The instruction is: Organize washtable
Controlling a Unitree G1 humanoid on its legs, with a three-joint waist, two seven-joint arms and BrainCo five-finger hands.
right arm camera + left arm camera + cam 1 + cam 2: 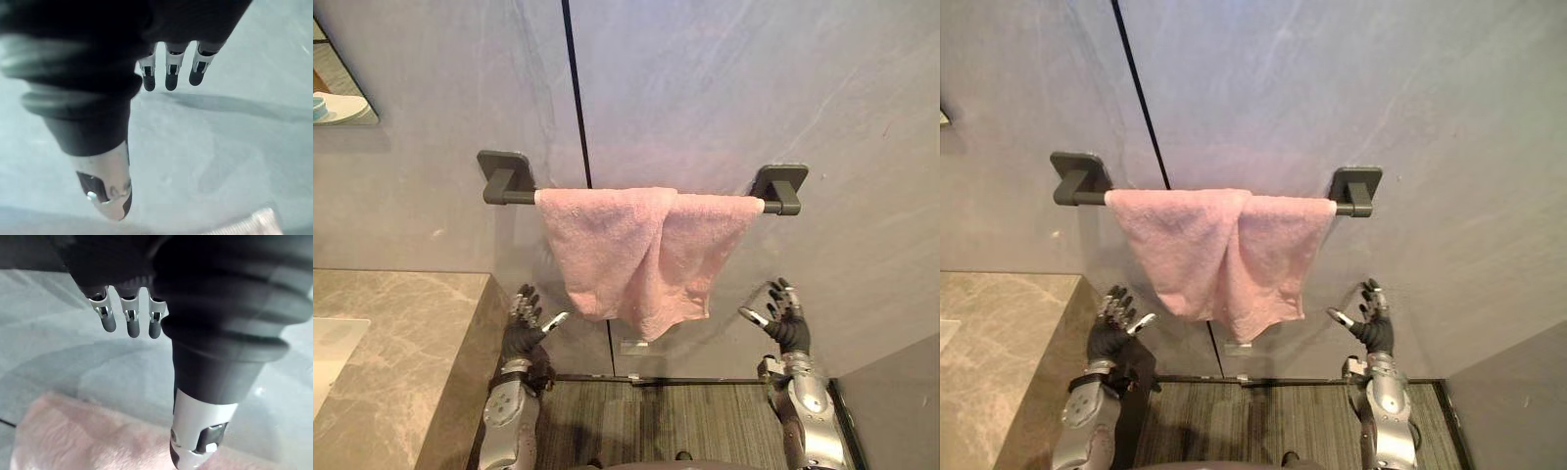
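Note:
A pink towel (641, 250) hangs folded over a dark towel bar (773, 189) fixed to the grey wall, its two halves overlapping and its lower edge uneven. My left hand (524, 323) is raised to the left of the towel's left lower corner, fingers straight and holding nothing. Off to the right, below the bar's right end, my right hand (786, 318) is also raised with straight fingers and apart from the cloth. In the left wrist view the towel (88, 435) shows past the fingers (131, 318). A corner of the towel (254, 223) shows in the right wrist view.
A marble washtable (401, 343) with a white basin (328, 348) stands at the lower left. A mirror corner (337, 103) shows at the upper left. A dark vertical seam (576, 88) runs down the wall. Grey floor (656, 421) lies between the arms.

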